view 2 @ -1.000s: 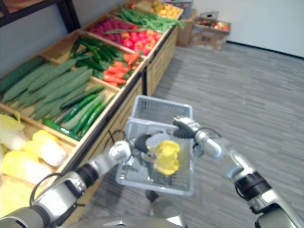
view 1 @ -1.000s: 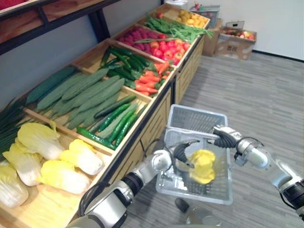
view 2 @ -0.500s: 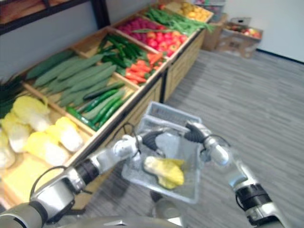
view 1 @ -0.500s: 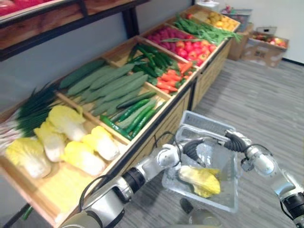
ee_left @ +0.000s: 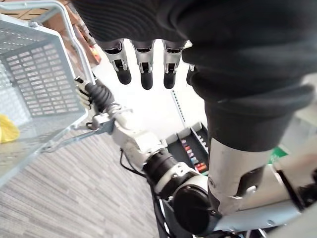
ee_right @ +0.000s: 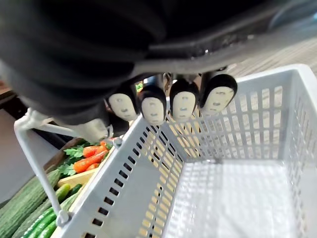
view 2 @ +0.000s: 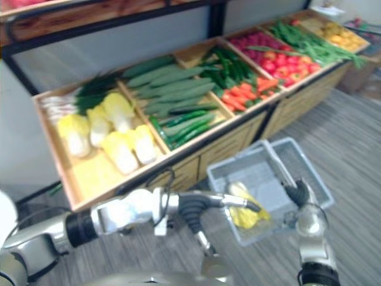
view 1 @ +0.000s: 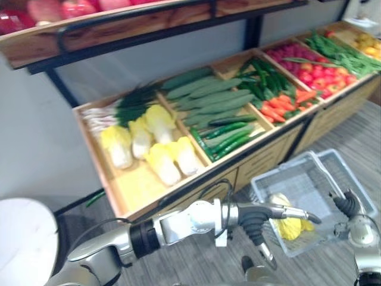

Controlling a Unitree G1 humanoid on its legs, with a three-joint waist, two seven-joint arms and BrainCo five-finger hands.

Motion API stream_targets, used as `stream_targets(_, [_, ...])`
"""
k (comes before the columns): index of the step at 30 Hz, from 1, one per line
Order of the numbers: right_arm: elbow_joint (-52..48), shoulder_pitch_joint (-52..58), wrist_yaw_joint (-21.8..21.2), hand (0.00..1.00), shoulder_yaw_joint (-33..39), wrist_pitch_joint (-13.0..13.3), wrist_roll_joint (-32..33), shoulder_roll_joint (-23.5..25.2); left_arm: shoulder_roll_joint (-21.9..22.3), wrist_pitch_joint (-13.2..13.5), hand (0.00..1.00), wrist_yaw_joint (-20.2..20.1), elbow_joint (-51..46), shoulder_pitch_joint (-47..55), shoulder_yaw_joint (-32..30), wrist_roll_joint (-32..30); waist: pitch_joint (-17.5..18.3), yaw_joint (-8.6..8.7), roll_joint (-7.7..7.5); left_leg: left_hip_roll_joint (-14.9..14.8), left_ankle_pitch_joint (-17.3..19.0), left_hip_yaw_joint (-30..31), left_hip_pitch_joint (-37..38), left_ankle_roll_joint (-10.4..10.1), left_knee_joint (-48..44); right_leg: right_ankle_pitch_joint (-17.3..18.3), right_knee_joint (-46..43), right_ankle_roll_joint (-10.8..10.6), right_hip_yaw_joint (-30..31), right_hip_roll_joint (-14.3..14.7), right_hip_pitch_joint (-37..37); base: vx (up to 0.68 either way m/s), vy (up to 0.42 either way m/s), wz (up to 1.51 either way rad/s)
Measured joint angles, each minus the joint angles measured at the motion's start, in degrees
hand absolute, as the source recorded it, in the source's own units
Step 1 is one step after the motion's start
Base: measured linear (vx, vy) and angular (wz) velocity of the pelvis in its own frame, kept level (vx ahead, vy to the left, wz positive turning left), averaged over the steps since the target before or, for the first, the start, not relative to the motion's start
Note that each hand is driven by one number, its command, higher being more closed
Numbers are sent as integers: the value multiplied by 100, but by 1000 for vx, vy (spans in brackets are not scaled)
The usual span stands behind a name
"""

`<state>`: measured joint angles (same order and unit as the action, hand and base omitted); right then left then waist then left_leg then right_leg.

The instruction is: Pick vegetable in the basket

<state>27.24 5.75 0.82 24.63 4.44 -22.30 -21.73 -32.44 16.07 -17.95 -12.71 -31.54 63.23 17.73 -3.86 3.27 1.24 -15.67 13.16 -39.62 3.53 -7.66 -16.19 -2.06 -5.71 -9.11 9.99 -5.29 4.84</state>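
While my right hand [view 1: 347,204] clamps the basket [view 1: 283,179] holding cabbage [view 1: 289,224], my left hand [view 1: 278,211], fingers [ee_left: 144,64] straight, should reach ten o'clock crates [view 1: 134,186]

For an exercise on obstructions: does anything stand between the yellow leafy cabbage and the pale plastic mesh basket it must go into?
Nothing visible does: the yellow leafy cabbage already lies inside the pale plastic mesh basket. The left hand reaches over it, fingers straight; the right hand grips the basket.
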Motion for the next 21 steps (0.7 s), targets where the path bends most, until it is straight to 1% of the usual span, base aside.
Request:
stream_targets(1, [185, 140, 16, 100, 271, -33, 30, 114, -51, 0, 0, 3, -128, 4, -5, 30, 19, -69, -37, 38, -30, 198, -112, 46, 2, 12, -9, -3, -229, -90, -33, -35, 24, 104])
stream_targets(2, [303, 179, 20, 100, 411, -35, 42, 184, -90, 0, 0, 4, -193, 9, -7, 36, 35, -117, -40, 58, -43, 285, -165, 64, 5, 16, -16, -6, -341, -132, -53, -40, 26, 105])
stream_targets(3, [538, 262, 55, 100, 672, -52, 49, 311, -167, -2, 0, 6, -304, 42, -29, 184, 42, -189, -53, 102, -88, 460, -259, 118, 19, 25, -20, -12, -572, -219, -120, -34, 23, 98])
stream_targets(4, [725, 328, 100, 100, 848, -66, 142, 401, -195, -2, 0, 30, -376, 142, -140, 226, 51, -201, -71, 167, -146, 627, -334, 157, 54, 54, -22, -14, -769, -297, -170, -34, 27, 129])
stream_targets(5, [999, 430, 155, 100, 1125, -90, 308, 607, -204, -1, 0, 120, -503, 535, -510, 225, 83, -235, -127, 303, -257, 844, -387, 207, 210, 108, -32, -34, -1021, -426, -241, -23, 20, 105])
stream_targets(6, [1095, 479, 169, 100, 1202, -106, 386, 707, -199, -1, 0, 177, -572, 735, -699, 223, 105, -255, -155, 341, -283, 921, -441, 212, 229, 144, -30, -29, -1116, -469, -252, -2, 14, 92])
stream_targets(7, [1254, 503, 183, 100, 1314, -112, 550, 865, -167, 0, 0, 250, -683, 1076, -1045, 217, 124, -295, -209, 389, -323, 1011, -494, 221, 261, 223, -22, -24, -1226, -520, -275, 15, -7, 64])
stream_targets(8, [1487, 569, 240, 100, 1420, -119, 782, 1061, -75, 1, 0, 408, -739, 1589, -1581, 213, 148, -338, -262, 453, -431, 1124, -528, 247, 374, 253, 1, -22, -1352, -559, -300, 20, -15, 55])
stream_targets(9, [1597, 597, 254, 100, 1474, -119, 912, 1157, 33, 1, 0, 504, -738, 1849, -1837, 185, 165, -364, -287, 493, -487, 1191, -539, 256, 440, 263, 22, -5, -1408, -574, -321, 20, -30, 54])
stream_targets(11, [2091, 599, 365, 100, 1596, -119, 1281, 1459, 549, -1, 0, 824, -652, 2758, -2921, 113, 234, -426, -382, 631, -741, 1394, -543, 278, 795, 357, 101, 68, -1591, -594, -358, 20, -35, 46])
stream_targets(12, [2207, 599, 384, 100, 1624, -120, 1365, 1508, 690, -4, 0, 878, -599, 2932, -3177, 112, 251, -436, -400, 664, -807, 1437, -541, 286, 892, 358, 120, 68, -1635, -593, -360, 29, -51, 43])
stream_targets(13, [2491, 583, 392, 100, 1754, -121, 1390, 1580, 1117, -7, 0, 1035, -470, 3289, -3735, -51, 270, -476, -429, 726, -944, 1542, -534, 286, 1087, 359, 172, 69, -1731, -592, -386, 33, -46, 40])
stream_targets(14, [2802, 534, 411, 100, 1885, -126, 1450, 1613, 1608, -15, 0, 1288, -209, 3649, -4404, -401, 291, -518, -440, 794, -1111, 1635, -494, 278, 1331, 359, 212, 71, -1798, -590, -388, 39, -42, 38])
stream_targets(16, [3016, 481, 444, 100, 2025, -131, 1567, 1617, 1850, -50, 0, 1540, 259, 3914, -4975, -907, 308, -509, -438, 860, -1295, 1706, -400, 297, 1631, 376, 196, 95, -1885, -590, -400, 52, -22, 23])
stream_targets(17, [3105, 454, 502, 100, 2053, -127, 1570, 1615, 1943, -127, 0, 1749, 712, 4061, -5363, -1398, 327, -503, -424, 899, -1415, 1737, -273, 308, 1835, 375, 177, 90, -1915, -576, -401, 76, -16, 14])
stream_targets(18, [3141, 446, 516, 100, 2053, -120, 1569, 1614, 1965, -187, 0, 1872, 929, 4110, -5512, -1663, 347, -498, -409, 910, -1479, 1762, -235, 327, 1932, 378, 176, 93, -1923, -563, -403, 78, -16, 18])
stream_targets(19, [3184, 447, 526, 100, 2046, -112, 1571, 1614, 2039, -278, 0, 2027, 1392, 4163, -5837, -2088, 395, -488, -412, 939, -1571, 1842, -226, 338, 2078, 395, 179, 101, -1962, -545, -398, 50, -11, 19])
stream_targets(20, [3196, 444, 533, 100, 2033, -104, 1577, 1614, 2125, -318, 0, 2123, 1730, 4184, -6085, -2333, 427, -484, -380, 957, -1620, 1868, -199, 336, 2163, 408, 179, 120, -1969, -529, -397, 51, -7, 17])
stream_targets(21, [3209, 437, 550, 100, 1986, -83, 1593, 1613, 2192, -379, 0, 2262, 2048, 4206, -6312, -2522, 428, -487, -393, 953, -1630, 1879, -194, 346, 2171, 415, 181, 129, -1973, -516, -399, 45, -3, 8])
